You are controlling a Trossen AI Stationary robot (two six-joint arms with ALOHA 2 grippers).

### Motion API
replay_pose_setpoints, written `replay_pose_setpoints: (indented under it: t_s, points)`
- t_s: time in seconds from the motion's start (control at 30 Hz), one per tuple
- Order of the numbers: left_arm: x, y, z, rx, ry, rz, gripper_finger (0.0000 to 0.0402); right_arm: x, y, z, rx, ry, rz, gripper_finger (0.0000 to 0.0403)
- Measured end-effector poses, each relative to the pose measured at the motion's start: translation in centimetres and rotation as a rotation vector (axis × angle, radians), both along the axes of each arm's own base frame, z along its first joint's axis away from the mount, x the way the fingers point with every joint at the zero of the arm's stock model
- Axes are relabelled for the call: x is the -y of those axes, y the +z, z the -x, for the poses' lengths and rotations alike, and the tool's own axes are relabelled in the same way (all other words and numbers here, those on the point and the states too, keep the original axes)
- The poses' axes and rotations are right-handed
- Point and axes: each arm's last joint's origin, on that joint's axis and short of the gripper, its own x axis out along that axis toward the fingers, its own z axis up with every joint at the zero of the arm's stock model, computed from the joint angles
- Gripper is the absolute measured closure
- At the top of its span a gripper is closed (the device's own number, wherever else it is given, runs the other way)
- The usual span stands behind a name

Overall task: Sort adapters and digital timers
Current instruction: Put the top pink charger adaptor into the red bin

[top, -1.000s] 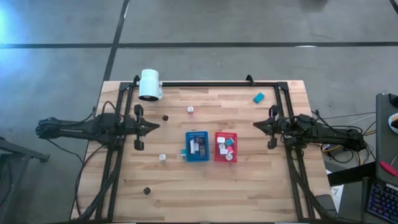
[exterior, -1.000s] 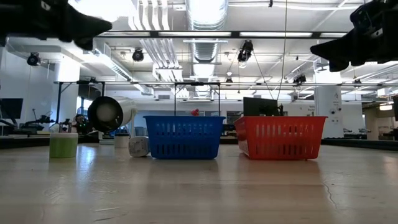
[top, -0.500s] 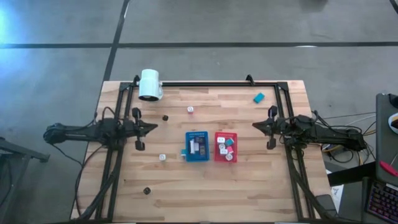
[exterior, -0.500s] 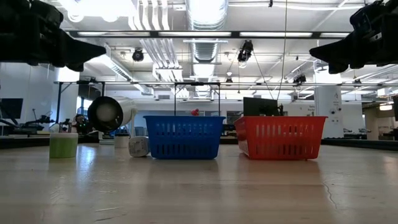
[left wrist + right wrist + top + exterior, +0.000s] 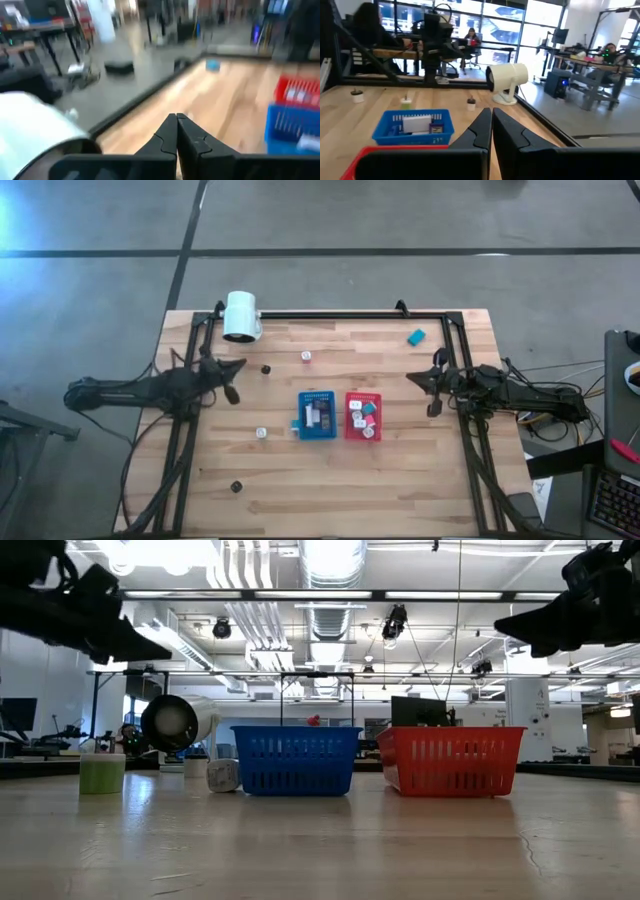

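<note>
At nine o'clock on the table [image 5: 400, 480], the left gripper [image 5: 238, 364] hovers with fingers pressed together, empty. Opposite, at three o'clock, the right gripper [image 5: 412, 380] is likewise closed on nothing. Between them sit the blue tray [image 5: 317, 416] holding digital timers [image 5: 311, 415] and the red tray [image 5: 363, 416] holding adapters [image 5: 357, 406]. One teal timer [image 5: 416, 336] lies at one o'clock; loose adapters [image 5: 306, 356] lie around.

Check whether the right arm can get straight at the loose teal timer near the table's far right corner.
Probably yes. The small flat teal timer lies alone on bare wood, apart from the right gripper, which hangs shut above the table. Nothing stands between them; the black frame rail runs just behind the timer.
</note>
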Motion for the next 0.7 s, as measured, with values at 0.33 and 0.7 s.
replay_pose_setpoints:
  t_s: [0.33,0.7]
  points:
    - [-1.1,1.6,-3.9,-0.408,-0.006,0.11,0.0397,0.0,0.0,0.0,-0.002,-0.004,-0.007,0.0394]
    - [-5.0,3.9,-12.9,-0.664,-0.164,0.106,0.0321,0.0,-0.1,0.0,-0.007,-0.002,-0.003,0.0394]
